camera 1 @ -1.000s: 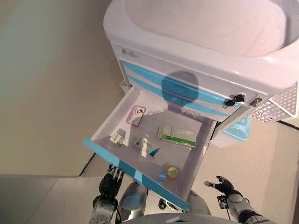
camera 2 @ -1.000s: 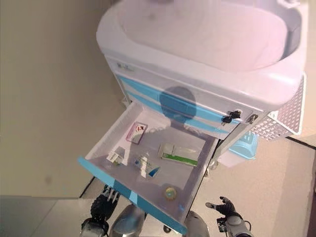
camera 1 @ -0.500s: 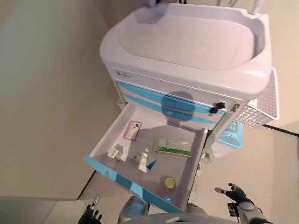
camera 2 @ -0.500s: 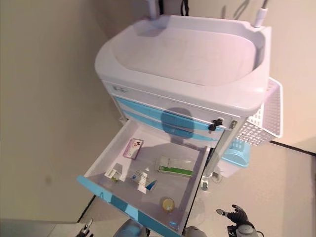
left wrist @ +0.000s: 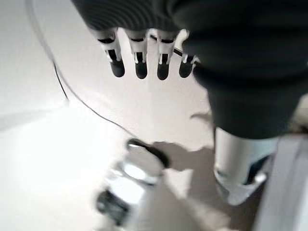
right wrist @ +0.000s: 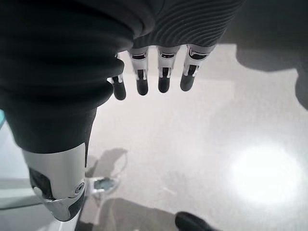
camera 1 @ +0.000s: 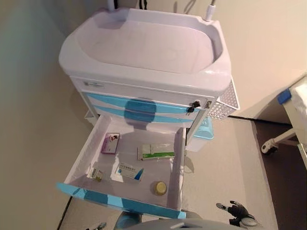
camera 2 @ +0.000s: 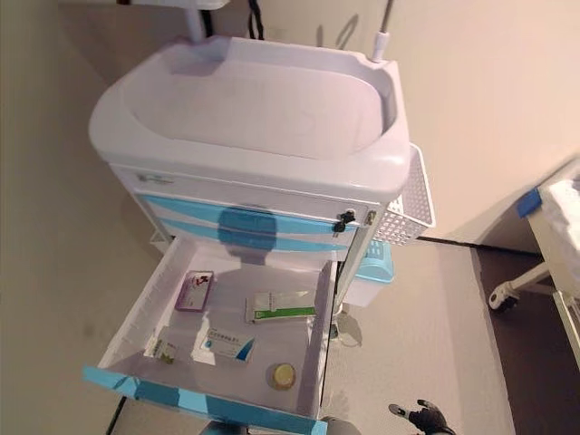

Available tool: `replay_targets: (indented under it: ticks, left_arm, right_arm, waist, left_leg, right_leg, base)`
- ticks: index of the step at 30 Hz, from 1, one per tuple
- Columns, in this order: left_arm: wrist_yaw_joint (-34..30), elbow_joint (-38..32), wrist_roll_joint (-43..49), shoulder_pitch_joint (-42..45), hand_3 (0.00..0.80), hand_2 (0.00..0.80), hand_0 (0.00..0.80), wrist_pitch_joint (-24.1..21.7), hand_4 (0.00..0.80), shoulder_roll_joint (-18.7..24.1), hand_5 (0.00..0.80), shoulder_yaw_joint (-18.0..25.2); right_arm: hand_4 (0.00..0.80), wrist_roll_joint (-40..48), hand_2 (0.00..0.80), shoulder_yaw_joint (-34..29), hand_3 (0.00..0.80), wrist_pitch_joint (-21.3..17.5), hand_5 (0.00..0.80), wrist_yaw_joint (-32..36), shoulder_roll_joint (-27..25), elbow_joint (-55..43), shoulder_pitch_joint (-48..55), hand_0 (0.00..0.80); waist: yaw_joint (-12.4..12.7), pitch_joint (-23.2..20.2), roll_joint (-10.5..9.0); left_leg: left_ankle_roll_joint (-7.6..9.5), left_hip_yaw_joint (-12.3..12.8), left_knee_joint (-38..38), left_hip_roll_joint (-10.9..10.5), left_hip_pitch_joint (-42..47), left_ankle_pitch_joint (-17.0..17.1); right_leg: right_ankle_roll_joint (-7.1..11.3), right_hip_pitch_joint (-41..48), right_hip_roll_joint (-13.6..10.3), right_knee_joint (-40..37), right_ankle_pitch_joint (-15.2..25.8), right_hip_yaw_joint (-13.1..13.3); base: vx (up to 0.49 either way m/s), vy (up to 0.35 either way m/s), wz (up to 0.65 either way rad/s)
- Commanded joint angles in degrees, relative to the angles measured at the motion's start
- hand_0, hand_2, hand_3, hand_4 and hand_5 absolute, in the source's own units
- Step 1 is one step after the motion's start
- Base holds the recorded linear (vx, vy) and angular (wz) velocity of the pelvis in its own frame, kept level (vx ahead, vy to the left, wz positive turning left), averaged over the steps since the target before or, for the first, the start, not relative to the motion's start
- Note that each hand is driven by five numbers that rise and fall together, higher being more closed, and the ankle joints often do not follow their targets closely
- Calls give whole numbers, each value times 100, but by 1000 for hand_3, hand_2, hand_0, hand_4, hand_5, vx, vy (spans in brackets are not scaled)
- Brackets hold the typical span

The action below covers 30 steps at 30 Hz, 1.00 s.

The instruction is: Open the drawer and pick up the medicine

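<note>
A lower drawer [camera 1: 178, 158] of the white and blue cart [camera 1: 144, 43] stands pulled out. Inside lie a pink and white box, a green and white medicine box [camera 1: 156, 152], a blue and white box [camera 1: 128, 171], a small box [camera 1: 96, 173] and a round yellow-lidded jar [camera 1: 159, 187]. My right hand [camera 1: 236, 211] hangs low to the right of the drawer, fingers [right wrist: 163, 79] straight and empty over the floor. In its wrist view my left hand [left wrist: 140, 67] is also open and holds nothing, with floor, a cable and a blurred metal part past it.
A white mesh basket [camera 1: 221, 103] hangs on the cart's right side, with a pale blue bin [camera 1: 204, 130] below it. A wheeled white frame [camera 1: 268, 146] stands at the far right. A wall runs along the left.
The camera has lifted and swung, so the whole cart now shows. My left hand has dropped away from under the drawer's blue front. The drawer's contents lie as before.
</note>
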Motion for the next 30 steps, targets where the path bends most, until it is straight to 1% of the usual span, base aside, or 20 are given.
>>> replay_targets:
  ticks: [1,2,3,4,5,6,8,10,13,14,16,17,18,20,21,23,26,28,30]
  left_arm:
    - [173,15,804,77,0,0,0,24,0,-11,0,-122]
    - [168,53,1203,103,0,0,0,48,0,-26,0,-310]
    - [189,34,1326,117,0,0,0,41,0,-31,0,-353]
    - [189,34,1326,119,0,0,0,41,0,-32,0,-356]
    - [214,4,1542,130,0,0,0,18,0,-37,0,-435]
    - [226,-6,1634,137,0,0,0,24,0,-42,0,-458]
    - [296,-53,1849,158,0,0,0,8,0,-17,0,-481]
    - [304,-45,2018,173,0,0,0,22,0,3,0,-448]
    - [309,33,2192,158,0,0,0,22,0,36,0,-384]
    - [282,125,2230,154,0,0,0,48,0,56,0,-314]
    - [282,126,2231,154,0,0,0,47,0,55,0,-314]
    - [285,243,2285,139,0,0,0,69,0,87,0,-200]
    - [285,244,2286,138,0,0,0,69,0,87,0,-199]
    - [273,305,2340,169,0,0,0,94,0,99,0,-148]
    - [246,349,2393,223,0,0,0,110,0,105,0,-129]
    - [227,347,2423,220,0,0,0,119,0,101,0,-127]
    - [221,357,2479,218,0,0,0,153,0,100,0,-183]
    - [218,351,2503,205,0,0,0,167,0,111,0,-225]
    - [246,333,2530,201,0,0,0,182,0,116,0,-248]
  right_arm:
    - [0,101,0,165,0,-237,0,-8,-199,-237,-112,0]
    - [0,122,0,130,0,-315,0,6,-328,-813,-20,0]
    - [0,149,0,70,0,-352,0,-6,-403,-1203,54,0]
    - [0,147,0,67,0,-347,0,-6,-405,-1211,61,0]
    - [0,261,0,-37,0,-428,0,7,-503,-1780,171,0]
    - [0,240,0,-76,0,-493,0,41,-588,-2314,309,0]
    - [0,7,0,-116,0,-549,0,67,-851,-3266,544,0]
    - [0,-47,0,-253,0,-658,0,232,-1141,-4597,837,0]
    - [0,296,0,-394,0,-868,0,630,-1445,-6086,1094,0]
    - [0,460,0,-318,0,-942,0,816,-1563,-6652,1052,0]
    - [0,461,0,-322,0,-935,0,818,-1564,-6661,1058,0]
    - [0,735,0,-178,0,-1016,0,1010,-1680,-7440,926,0]
    - [0,736,0,-179,0,-1013,0,1011,-1680,-7443,926,0]
    - [0,887,0,27,0,-975,0,1225,-1784,-7948,820,0]
    - [0,910,0,293,0,-943,0,1431,-1961,-8419,655,0]
    - [0,978,0,385,0,-922,0,1483,-2018,-8559,612,0]
    - [0,1045,0,845,0,-893,0,1598,-2200,-8913,227,0]
    - [0,1009,0,1238,0,-835,0,1642,-2226,-8986,-209,0]
    - [0,964,0,1556,0,-768,0,1632,-2146,-8909,-518,0]
  waist:
    - [-10,90,-182]
    - [-87,97,-159]
    - [-116,110,-151]
    - [-109,111,-150]
    - [-173,137,-148]
    - [-184,151,-141]
    - [-213,180,-138]
    - [-249,208,-157]
    - [-225,211,-197]
    - [-187,211,-232]
    - [-184,211,-231]
    - [-90,235,-284]
    - [-88,237,-284]
    - [-7,226,-321]
    - [80,214,-360]
    - [104,216,-367]
    - [202,219,-384]
    - [265,232,-395]
    - [305,245,-414]
  left_leg:
    - [510,192,-198,-496,135,-59]
    - [544,310,-364,-491,259,-36]
    - [554,360,-401,-487,287,-32]
    - [554,364,-404,-486,293,-32]
    - [571,428,-456,-488,323,-23]
    - [579,474,-485,-485,349,-19]
    - [591,525,-539,-487,379,-1]
    - [591,590,-635,-489,383,38]
    - [583,654,-731,-493,363,81]
    - [585,683,-743,-489,335,85]
    - [585,686,-743,-488,335,84]
    - [592,720,-742,-498,306,84]
    - [592,722,-742,-498,307,84]
    - [591,714,-744,-503,297,83]
    - [578,691,-750,-510,292,94]
    - [573,667,-751,-513,296,93]
    - [549,597,-753,-516,304,101]
    - [538,560,-741,-517,309,102]
    - [536,521,-735,-519,346,92]
  right_leg:
    - [945,272,-392,-832,945,550]
    - [987,253,-410,-810,972,653]
    - [1004,243,-415,-798,980,699]
    - [1004,245,-414,-797,979,704]
    - [1029,208,-425,-780,1006,770]
    - [1041,191,-432,-768,1016,819]
    - [1063,159,-441,-772,1045,897]
    - [1101,125,-458,-836,1115,967]
    - [1148,74,-470,-980,1223,1022]
    - [1166,43,-472,-1054,1275,1051]
    - [1166,43,-471,-1055,1276,1054]
    - [1178,28,-470,-1128,1334,1101]
    - [1178,29,-470,-1129,1335,1103]
    - [1178,51,-478,-1171,1349,1095]
    - [1177,91,-485,-1200,1341,1043]
    - [1174,116,-489,-1211,1327,1003]
    - [1170,188,-500,-1235,1300,896]
    - [1166,232,-505,-1229,1279,835]
    - [1159,305,-519,-1226,1254,774]
  base:
    - [43,99,-31]
    - [35,101,-28]
    - [35,101,-26]
    - [-1,65,-13]
    - [-8,63,-26]
    - [-10,82,-31]
    - [-17,59,-30]
    - [-38,51,-23]
    - [-49,33,-15]
    - [-42,19,-24]
    - [-25,6,-9]
    - [0,0,0]
    - [-24,2,-11]
    - [12,-13,-14]
    - [17,-18,-4]
    - [5,-6,2]
    - [19,-24,9]
    - [20,-32,21]
    - [30,-32,27]
